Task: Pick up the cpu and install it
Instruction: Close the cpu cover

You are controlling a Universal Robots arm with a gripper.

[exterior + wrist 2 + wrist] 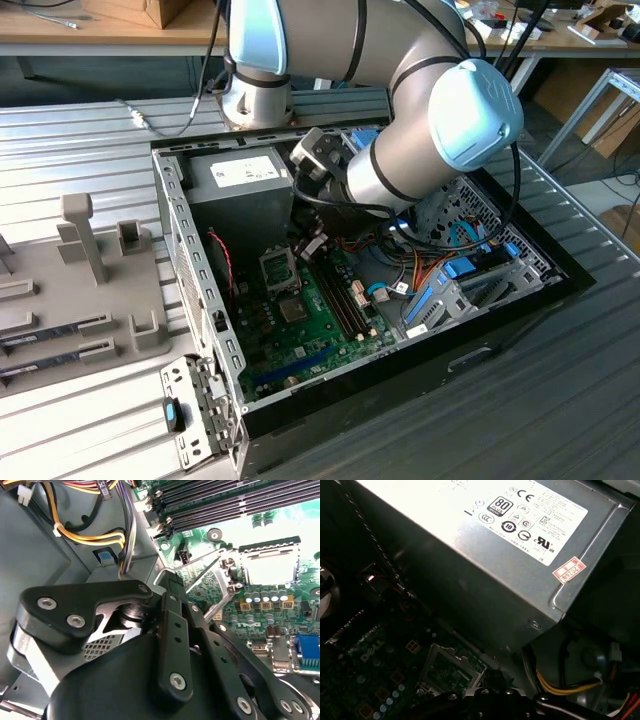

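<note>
Gripper [312,243] hovers beside open socket [279,268], near power supply [240,175].

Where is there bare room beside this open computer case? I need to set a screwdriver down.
Free: the ribbed metal table beyond the grey fixture tray, and the dark tabletop in front of the computer case. Crowded: inside the case, where the arm, power supply, motherboard and cables leave no room.
</note>
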